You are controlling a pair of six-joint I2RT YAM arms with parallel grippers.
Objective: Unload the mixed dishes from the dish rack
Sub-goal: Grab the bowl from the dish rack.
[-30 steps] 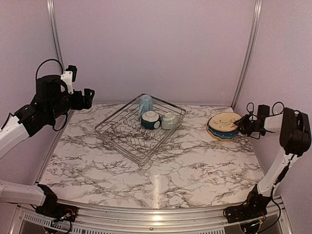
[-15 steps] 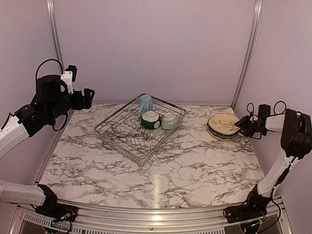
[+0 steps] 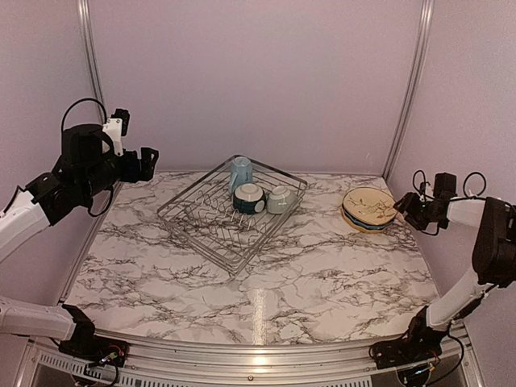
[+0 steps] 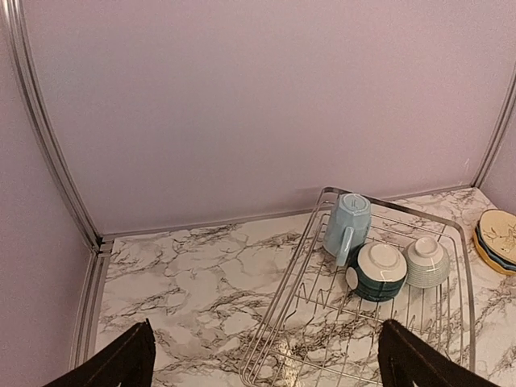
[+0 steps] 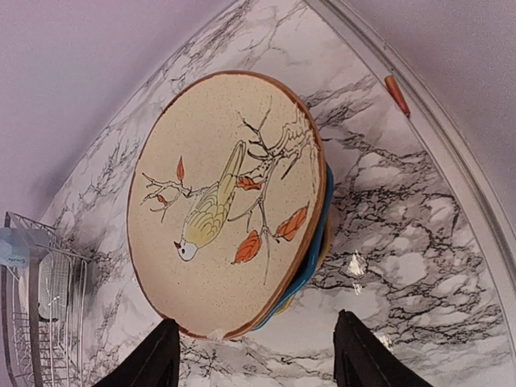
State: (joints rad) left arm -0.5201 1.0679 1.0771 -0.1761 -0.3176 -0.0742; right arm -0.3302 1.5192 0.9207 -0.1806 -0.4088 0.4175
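Top external view first, from the left. The left claw [image 3: 148, 161] hangs high over the far left corner of the counter [image 3: 266, 282]. Its fingers are wide apart and hold nothing. It has hardly moved in the last second.

Next comes the dish rack [image 3: 196, 243], near the middle of the counter. Three things are in it, all at the far end. The pale blue mug [image 3: 240, 173] stands upside down in the back corner. The dark teal bowl [image 3: 249, 197] lies upside down just in front of the mug. The pale bowl [image 3: 280, 199] lies right beside it.

Then, well to the right of the rack, comes the stack of plates [image 3: 369, 208]. It lies flat on the counter. The cream plate [image 5: 226, 201] with the bird is on top, and the blue plate [image 5: 321, 230] peeks out under it.

Here is the change. One second ago the right claw [image 3: 407, 206] was on the right edge of the stack, with its fingers closer together. Now it has pulled back to the right. Its fingers are spreading apart and touch nothing. A bit of bare counter shows between the fingers and the plates.

So the plates look done: they are out of the rack and set down. I think the mug and the two bowls are what is left to unload. The left claw is open and looks down at them, so it may go next.
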